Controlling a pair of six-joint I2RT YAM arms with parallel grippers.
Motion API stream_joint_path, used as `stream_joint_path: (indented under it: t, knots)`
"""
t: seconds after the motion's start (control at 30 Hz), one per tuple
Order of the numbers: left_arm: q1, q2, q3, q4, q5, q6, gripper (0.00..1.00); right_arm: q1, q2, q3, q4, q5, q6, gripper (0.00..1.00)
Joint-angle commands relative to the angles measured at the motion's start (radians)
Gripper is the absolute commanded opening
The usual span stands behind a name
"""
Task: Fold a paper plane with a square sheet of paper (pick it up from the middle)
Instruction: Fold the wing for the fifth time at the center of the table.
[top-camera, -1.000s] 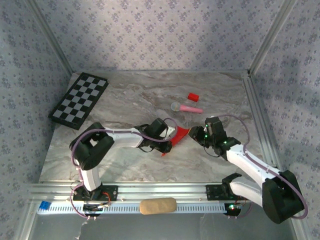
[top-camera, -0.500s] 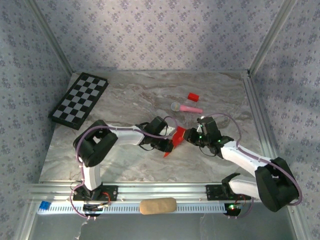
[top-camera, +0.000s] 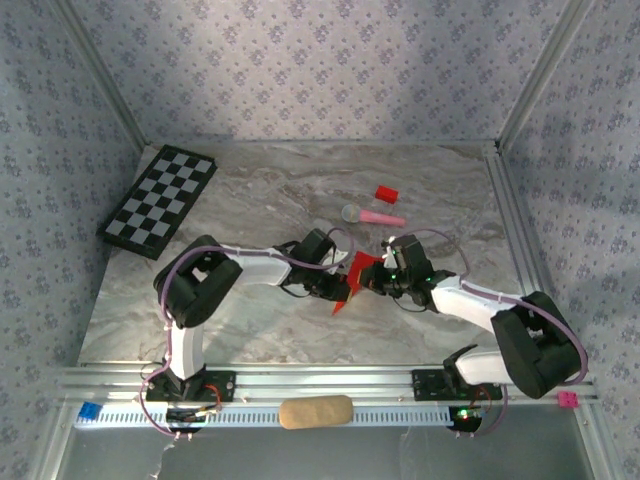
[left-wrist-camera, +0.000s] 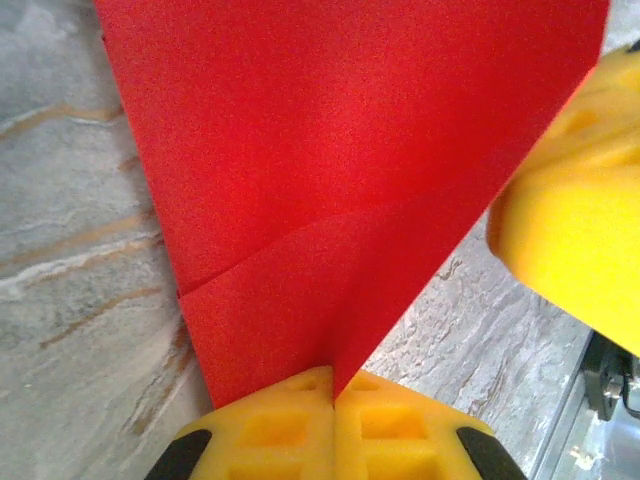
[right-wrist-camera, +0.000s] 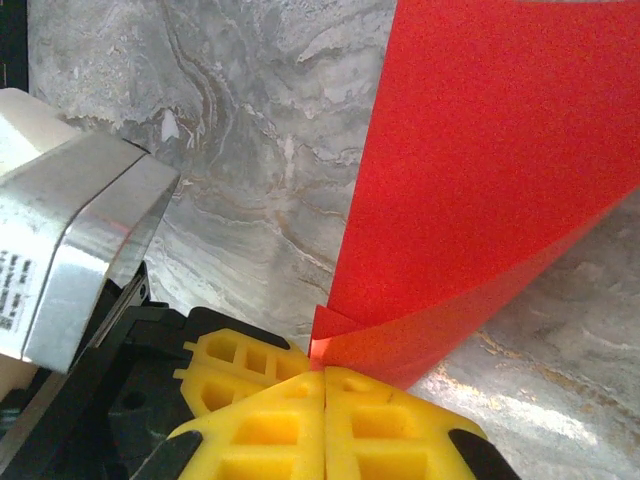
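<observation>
The square sheet of paper (top-camera: 355, 275) is bright red and folded, with a crease and overlapping layers, and stands on edge above the marble table's middle. My left gripper (top-camera: 338, 288) is shut on its lower left part; in the left wrist view the yellow fingertips (left-wrist-camera: 300, 420) pinch the paper (left-wrist-camera: 330, 150) at the fold. My right gripper (top-camera: 378, 278) is shut on the paper's right corner; its fingertips (right-wrist-camera: 380, 420) meet on the red paper (right-wrist-camera: 490, 170). The two grippers sit almost touching, the left one's yellow fingers (right-wrist-camera: 235, 365) beside the right one's.
A checkerboard (top-camera: 158, 200) lies at the far left. A small red block (top-camera: 386, 193) and a pink stick with a grey round head (top-camera: 372, 215) lie just behind the grippers. A tan pad (top-camera: 315, 411) rests on the front rail. Patterned walls enclose the table.
My right gripper has moved left to the paper and closed on its right corner. The left gripper has kept its grip and carried the paper slightly right and more upright.
</observation>
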Motion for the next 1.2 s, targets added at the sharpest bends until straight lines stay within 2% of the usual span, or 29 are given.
stream_joint_path:
  t: [0.0,0.8,1.17]
  knots:
    - [0.011,0.018,0.003,0.030,0.042,-0.033,0.03,-0.003,0.016,0.008,0.017,-0.006,-0.003,0.07]
    - [0.028,0.036,-0.036,0.150,0.100,-0.149,0.00,-0.087,0.144,0.065,0.093,-0.117,-0.022,0.08]
    - [0.035,0.048,-0.054,0.186,0.110,-0.173,0.00,-0.097,0.164,0.071,0.090,-0.117,-0.040,0.08]
